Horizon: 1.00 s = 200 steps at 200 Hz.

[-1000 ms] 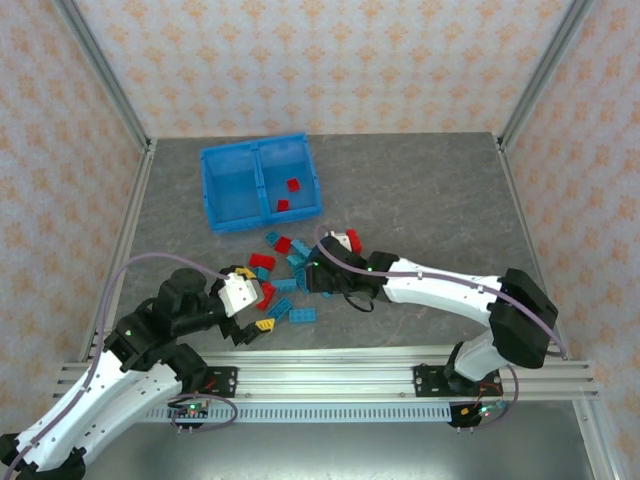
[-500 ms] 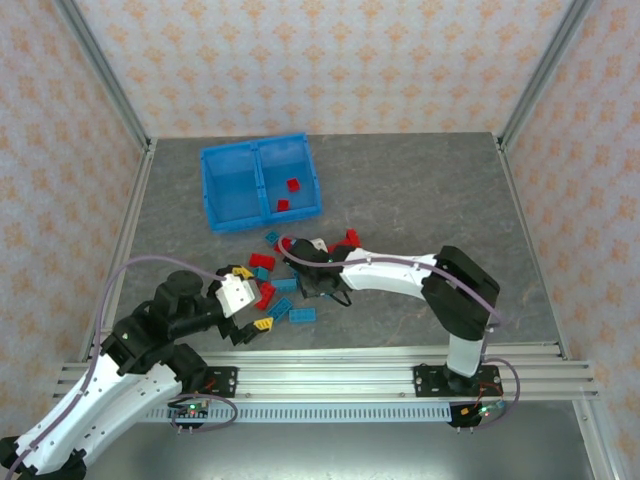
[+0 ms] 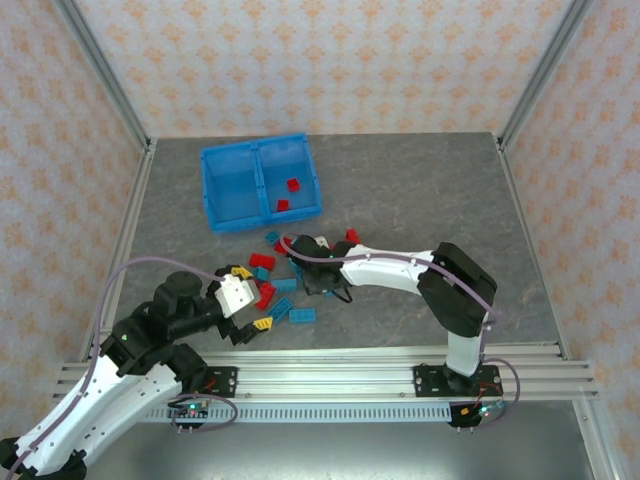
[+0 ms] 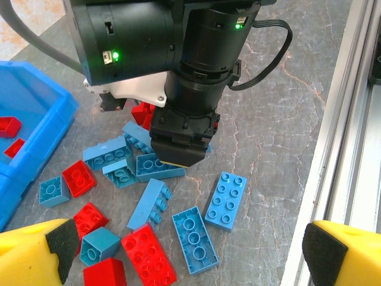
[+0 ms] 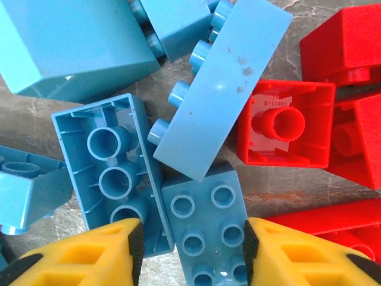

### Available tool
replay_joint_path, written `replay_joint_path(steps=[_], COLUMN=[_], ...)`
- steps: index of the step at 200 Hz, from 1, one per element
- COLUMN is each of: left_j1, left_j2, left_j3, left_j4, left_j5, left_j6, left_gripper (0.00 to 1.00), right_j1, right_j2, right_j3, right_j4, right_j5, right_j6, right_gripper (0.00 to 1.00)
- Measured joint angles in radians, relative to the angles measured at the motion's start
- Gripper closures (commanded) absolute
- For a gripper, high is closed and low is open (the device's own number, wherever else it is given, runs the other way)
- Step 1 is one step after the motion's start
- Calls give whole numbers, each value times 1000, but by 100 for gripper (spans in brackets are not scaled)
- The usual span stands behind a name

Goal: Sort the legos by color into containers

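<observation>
1. Translucent blue plastic: the bin (image 3: 209, 160) is noted on the far left part of the grey marbled table (image 3: 430, 200). It is split by a central wall into two square compartments set side by side.
2. Right compartment (image 3: 303, 163): two red bricks (image 3: 293, 184) are recorded inside. One lies near the middle and the other nearer the front wall, and the two are apart from each other.
3. Left compartment (image 3: 232, 195): its pale blue floor is seen from above.
4. The loose bricks (image 3: 275, 290), red and light blue mixed, are found on the table just in front of the bin, between the two arms. Many are touching or overlapping. Some are turned studs down or lie on their sides.
5. Right gripper (image 5: 191, 253): it is seen pointing down into the far side of the pile. The yellow fingers are parted, with a light blue brick (image 5: 205, 235), studs up, lying between them. The right finger is at that brick's edge. A studs-down blue brick (image 5: 110, 179) is wedged beside the left finger. Whether the pads press on anything cannot be told.
6. Left gripper (image 4: 190, 256): its fingers are spread wide above the near side of the pile, with red and blue bricks seen on the table between them.
</observation>
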<state>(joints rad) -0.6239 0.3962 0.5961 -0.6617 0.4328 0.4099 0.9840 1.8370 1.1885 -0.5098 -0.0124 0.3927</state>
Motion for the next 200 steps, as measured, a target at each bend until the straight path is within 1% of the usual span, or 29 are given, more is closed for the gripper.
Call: replay_joint_path(steps=[8, 15, 59, 68, 91, 101, 117, 138, 153, 173, 187, 200], left_j1=[0, 0, 0, 0, 0, 0, 0, 0, 0, 0, 0, 0], left_j2=[0, -1, -1, -1, -1, -1, -1, -1, -1, -1, -1, -1], left_j3=[-1, -1, -2, -2, -2, -2, -2, -2, -2, -2, -2, -2], left_j4=[0, 0, 0, 0, 0, 0, 0, 0, 0, 0, 0, 0], left_j5=[0, 0, 0, -1, -1, -1, -3, -4, -4, -4, -4, -4], left_j6=[0, 0, 0, 0, 0, 0, 0, 0, 0, 0, 0, 0], left_gripper=[0, 1, 0, 0, 0, 0, 0, 0, 0, 0, 0, 1], right_j1=[-3, -6, -18, -18, -18, -18, -22, -28, -30, -31, -37, -49], right_j2=[-9, -16, -68, -84, -108, -114, -117, -124, -144, -185, -211, -228], right_j3=[-15, -25, -92, -107, -127, -131, -137, -148, -171, -198, -200, -200], right_j4=[14, 21, 40, 37, 16, 10, 1, 8, 17, 16, 13, 13], right_j5=[-12, -18, -95, -104, -104, -96, -88, -98, -116, -114, -86, -63], right_j6=[-2, -7, -5, -5, -4, -7, -5, -7, -5, -3, -3, -2], right_gripper=[40, 38, 38, 40, 50, 53, 54, 48, 47, 51, 54, 54])
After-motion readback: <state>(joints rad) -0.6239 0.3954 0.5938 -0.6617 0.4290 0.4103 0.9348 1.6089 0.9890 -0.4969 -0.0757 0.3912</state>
